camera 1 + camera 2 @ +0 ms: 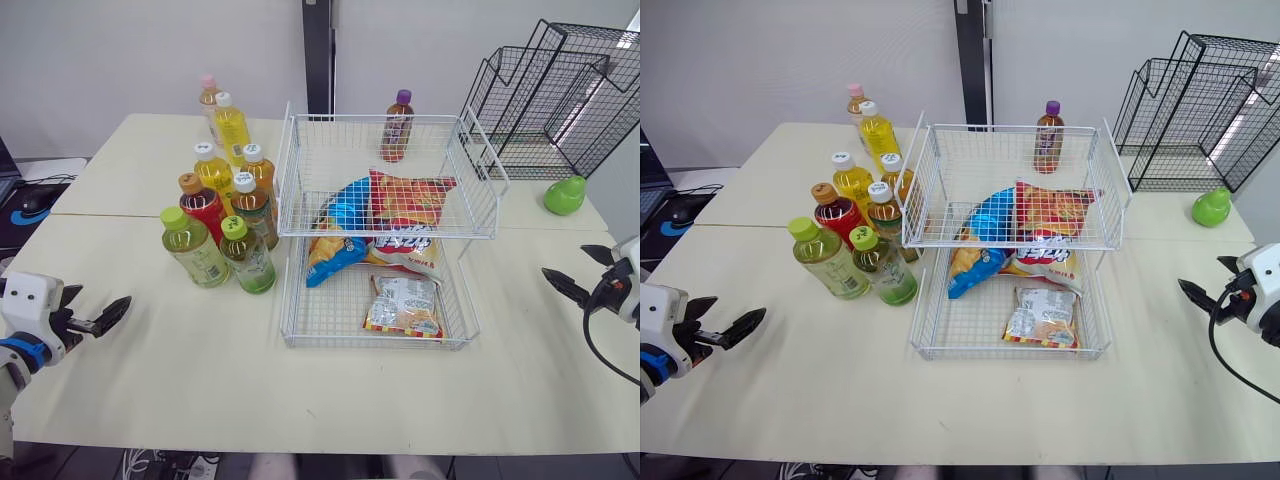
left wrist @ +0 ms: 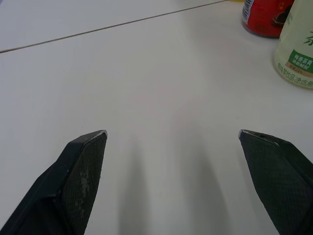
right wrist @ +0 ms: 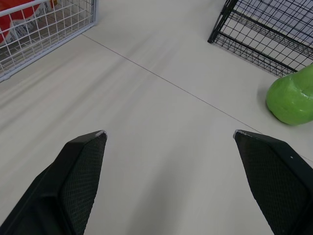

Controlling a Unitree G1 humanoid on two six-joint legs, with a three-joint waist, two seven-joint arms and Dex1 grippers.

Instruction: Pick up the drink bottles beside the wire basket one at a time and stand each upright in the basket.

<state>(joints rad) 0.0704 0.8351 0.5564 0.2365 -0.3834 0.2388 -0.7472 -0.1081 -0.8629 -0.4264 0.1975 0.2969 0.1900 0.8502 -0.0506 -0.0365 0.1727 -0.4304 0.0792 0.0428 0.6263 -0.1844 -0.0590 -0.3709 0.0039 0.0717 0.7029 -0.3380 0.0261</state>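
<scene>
Several drink bottles stand in a cluster left of the white two-tier wire basket, among them a light-green-capped one, a green-capped one, a red one and yellow ones. A purple-capped bottle stands upright on the table behind the basket. My left gripper hovers open and empty over the table's front left, short of the cluster; its wrist view catches the red bottle's base and a pale green bottle. My right gripper is open and empty at the table's right edge.
Snack bags lie in the lower tier of the basket. A black wire rack stands at the back right with a green pear-shaped object in front of it. A computer mouse sits on a desk to the far left.
</scene>
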